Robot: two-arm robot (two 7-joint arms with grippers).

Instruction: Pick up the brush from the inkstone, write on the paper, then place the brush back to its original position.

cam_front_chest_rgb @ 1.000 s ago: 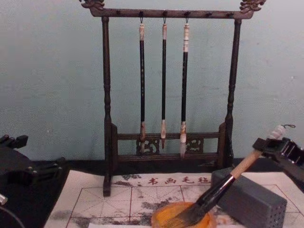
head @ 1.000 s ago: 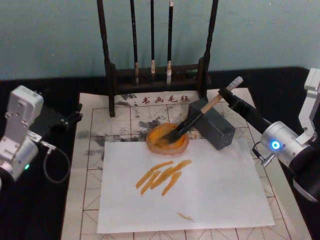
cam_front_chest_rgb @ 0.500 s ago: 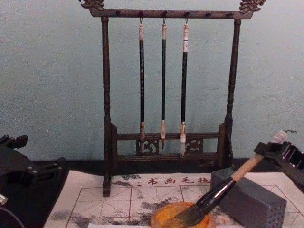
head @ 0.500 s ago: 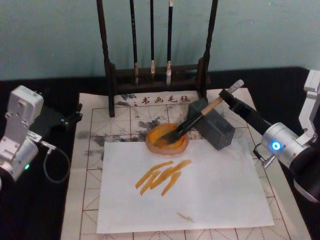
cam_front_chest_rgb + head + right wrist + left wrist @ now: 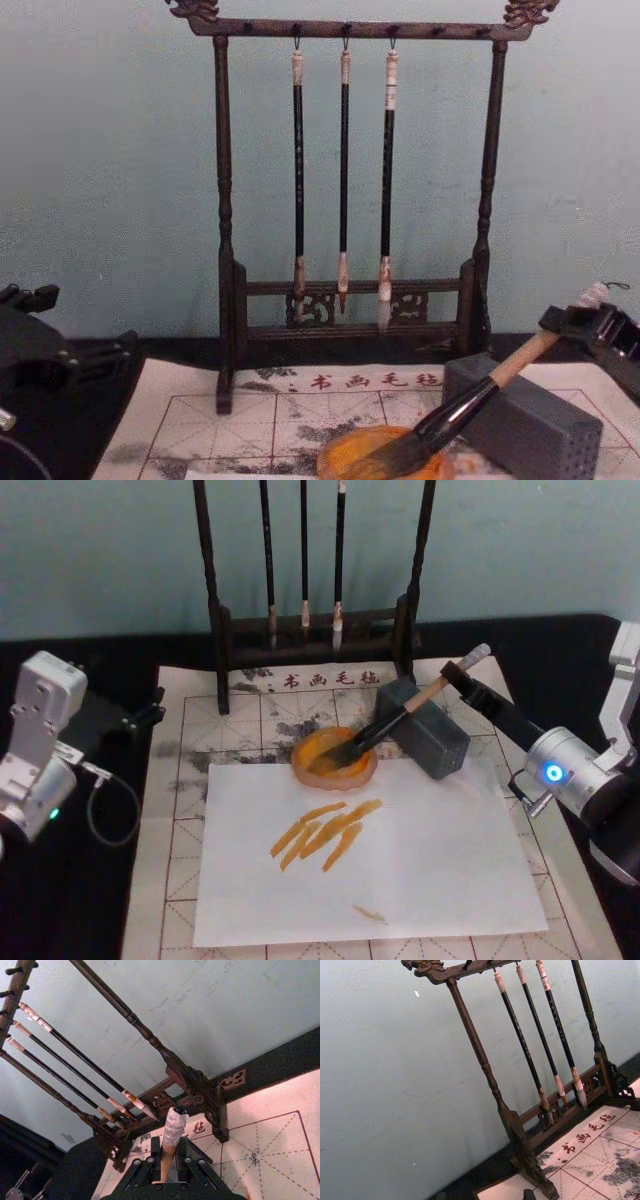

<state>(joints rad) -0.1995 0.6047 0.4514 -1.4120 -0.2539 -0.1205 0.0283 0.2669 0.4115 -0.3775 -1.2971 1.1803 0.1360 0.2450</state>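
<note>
The brush (image 5: 400, 716) lies slanted, with its dark bristles in the round orange inkstone (image 5: 318, 752) and its tan handle running up over a grey block (image 5: 437, 742). My right gripper (image 5: 461, 674) is shut on the handle just below the whitish end cap (image 5: 175, 1126); in the chest view this gripper (image 5: 577, 325) enters from the right. The gridded paper (image 5: 188, 810) lies under a plain white sheet (image 5: 430, 870) that bears several orange strokes. My left gripper (image 5: 148, 708) is parked over the black cloth at the paper's left edge.
A dark wooden brush rack (image 5: 312, 630) with three thin hanging brushes (image 5: 343, 180) stands behind the paper. The grey block (image 5: 530, 425) with dotted holes sits right of the inkstone (image 5: 336, 463). Black cloth borders the paper on both sides.
My right gripper has sunk a little and drawn slightly right, lowering the brush's handle end toward the grey block. The bristles stay in the inkstone. The left arm has not moved.
</note>
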